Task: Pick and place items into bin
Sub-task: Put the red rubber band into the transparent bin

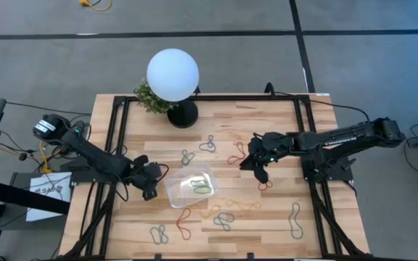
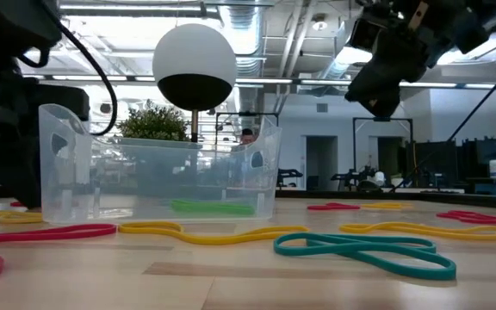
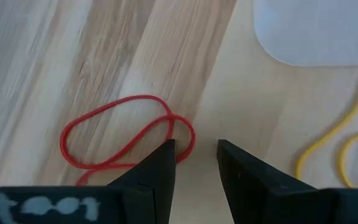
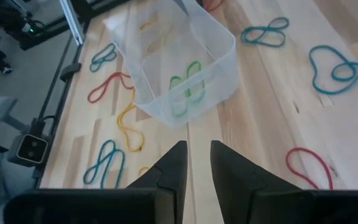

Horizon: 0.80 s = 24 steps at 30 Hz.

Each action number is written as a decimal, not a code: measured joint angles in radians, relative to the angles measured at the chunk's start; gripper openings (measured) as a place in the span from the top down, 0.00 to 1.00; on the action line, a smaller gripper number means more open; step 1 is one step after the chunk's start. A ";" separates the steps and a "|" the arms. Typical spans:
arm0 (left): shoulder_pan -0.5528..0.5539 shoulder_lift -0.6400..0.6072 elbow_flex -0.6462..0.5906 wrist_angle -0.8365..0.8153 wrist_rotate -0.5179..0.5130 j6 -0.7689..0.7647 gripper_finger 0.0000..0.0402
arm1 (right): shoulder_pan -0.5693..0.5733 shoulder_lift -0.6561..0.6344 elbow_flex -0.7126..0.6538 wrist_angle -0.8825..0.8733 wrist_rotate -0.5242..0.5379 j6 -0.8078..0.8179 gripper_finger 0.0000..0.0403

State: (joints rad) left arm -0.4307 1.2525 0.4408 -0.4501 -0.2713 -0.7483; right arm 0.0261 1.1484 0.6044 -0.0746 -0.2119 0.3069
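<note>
High view: bin [image 1: 189, 186] sits mid-table, a little toward the near edge, with a green loop [image 1: 201, 187] inside. Left gripper [image 1: 149, 190] is low just beside the bin's left side; right gripper [image 1: 259, 172] is well right of the bin, over a red loop [image 1: 265, 183]. More loops lie scattered: grey ones [image 1: 207, 143] toward the lamp [image 1: 173, 75], a yellow one [image 1: 232, 209] just in front of the bin, blue [image 1: 159, 233] and red [image 1: 184, 223] near the front edge, grey [image 1: 294, 219] at front right. Plant [image 1: 151, 99] sits left of the lamp. Low view: bin [image 2: 158, 172] stands upright on the table [image 2: 231, 284], green loop [image 2: 211, 207] flat on its floor; yellow loop [image 2: 203, 232] and a teal figure-eight [image 2: 368, 251] lie in front, outside it. Right gripper [image 2: 384, 82] hangs well above the tabletop. Left wrist view: left gripper [image 3: 196, 163] has its fingers a narrow gap apart, empty, with a red figure-eight [image 3: 124, 132] at the tip of one finger, probably touching it, hard to say. Bin corner [image 3: 319, 31] and yellow strands [image 3: 331, 140] lie beyond. Right wrist view: right gripper [image 4: 197, 165] fingers nearly together with a slim gap, nothing between them, pointed toward the bin [image 4: 176, 59]; green loop [image 4: 186, 87] in it, a red loop [image 4: 309, 167] on the wood beside the fingers, teal loops [image 4: 265, 32] farther off.
</note>
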 joint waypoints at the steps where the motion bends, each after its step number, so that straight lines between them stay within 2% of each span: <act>1: 0.008 0.011 0.001 0.001 0.002 0.001 0.73 | 0.000 0.004 0.000 0.001 0.000 0.000 0.84; 6: 0.033 0.035 0.003 0.003 0.024 0.037 0.75 | 0.000 0.003 0.000 0.000 0.000 0.000 0.84; 8: 0.034 0.036 0.003 0.004 0.025 0.053 0.79 | 0.000 -0.006 0.000 0.002 0.000 0.000 0.84; 12: 0.036 0.033 0.004 0.001 0.016 0.047 0.96 | 0.000 -0.009 0.002 -0.001 0.000 0.000 0.84; 16: 0.032 0.039 0.045 -0.053 0.004 -0.041 0.99 | 0.000 -0.009 0.002 0.001 0.000 0.000 0.84; 20: 0.015 0.038 0.158 -0.173 0.004 -0.060 1.00 | 0.000 -0.009 0.002 0.001 -0.001 0.001 0.84; 24: 0.002 0.037 0.343 -0.443 -0.009 -0.084 1.00 | 0.000 -0.010 0.002 0.001 -0.001 0.013 0.84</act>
State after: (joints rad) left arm -0.4288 1.2896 0.7838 -0.8928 -0.2799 -0.8328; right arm 0.0261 1.1387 0.6064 -0.0735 -0.2131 0.3200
